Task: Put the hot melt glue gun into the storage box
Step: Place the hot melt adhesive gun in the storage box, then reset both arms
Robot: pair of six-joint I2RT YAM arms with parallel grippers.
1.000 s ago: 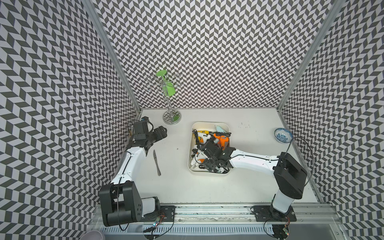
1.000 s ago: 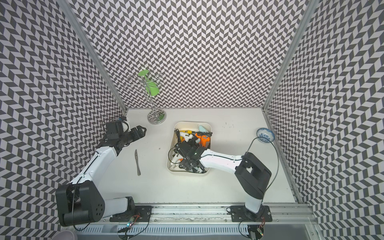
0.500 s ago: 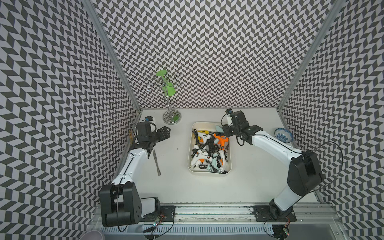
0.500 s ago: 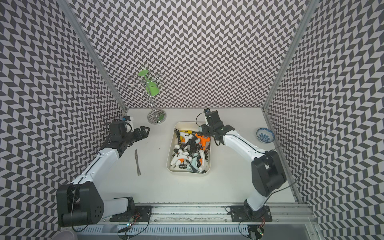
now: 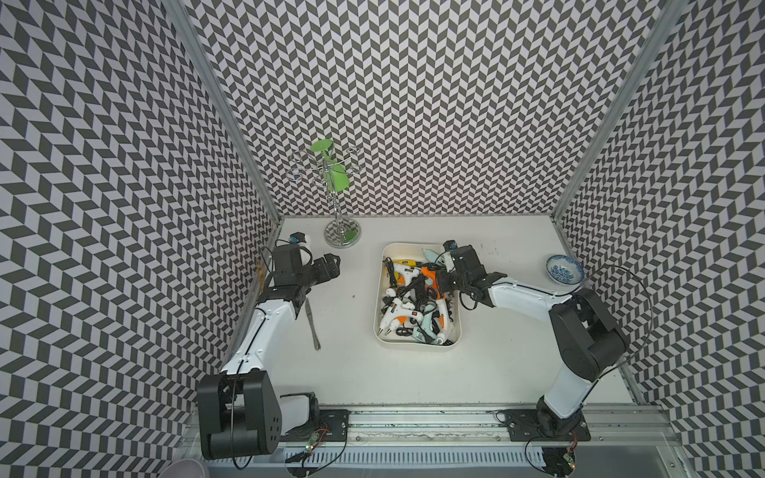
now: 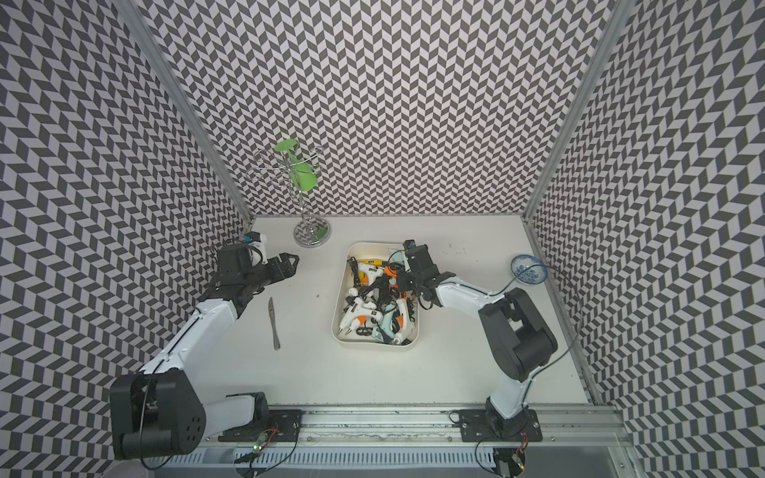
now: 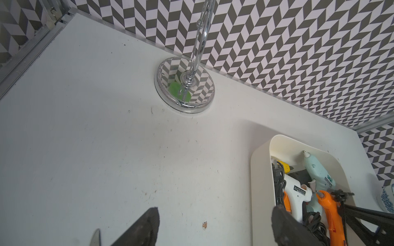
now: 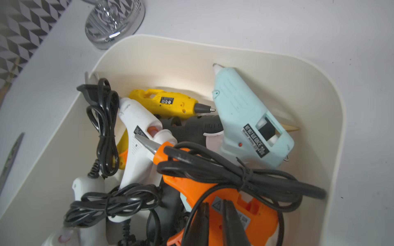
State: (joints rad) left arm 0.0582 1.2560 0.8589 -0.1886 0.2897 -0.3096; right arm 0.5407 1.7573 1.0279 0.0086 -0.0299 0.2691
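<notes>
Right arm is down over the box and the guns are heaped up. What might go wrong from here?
1. A loop of the black cord on the orange gun curves close beside the fingers of the slightly open right gripper. Lifting away may snag it and drag that gun out of the box.
2. The cords are tangled, so one tug could shift neighbours such as the mint gun leaning near the wall.

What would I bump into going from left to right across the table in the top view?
Table knife → chrome stand's round base → storage box → blue-patterned bowl.
</notes>
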